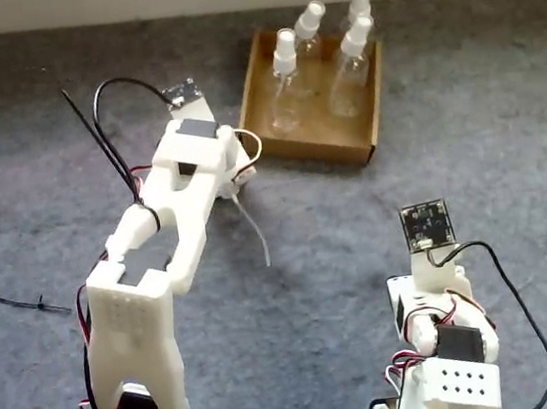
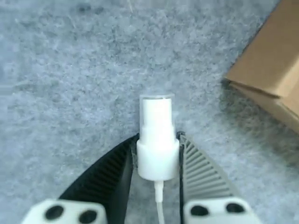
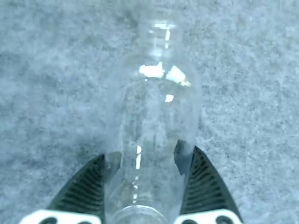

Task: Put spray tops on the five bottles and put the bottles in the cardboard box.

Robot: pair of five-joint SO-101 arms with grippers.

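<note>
My left gripper [image 2: 157, 138] is shut on a white spray top [image 2: 157, 116], whose thin dip tube [image 1: 254, 229] hangs down over the carpet. In the high view this gripper [image 1: 235, 159] sits just left of the cardboard box [image 1: 364, 142]; the box's corner [image 2: 271, 79] is also close by in the left wrist view. Several clear bottles [image 1: 286, 92] with white spray tops stand upright in the box. Over the near right carpet, my right gripper [image 3: 149, 156] is shut on a clear bottle [image 3: 154, 93] with an uncapped neck. The right arm [image 1: 448, 343] covers that bottle from above.
The floor is grey carpet [image 1: 472, 178]. A black zip tie [image 1: 24, 303] lies at the left. A black cable [image 1: 92, 127] loops up behind the left arm. A pale strip [image 1: 76, 4] runs along the far edge behind the box.
</note>
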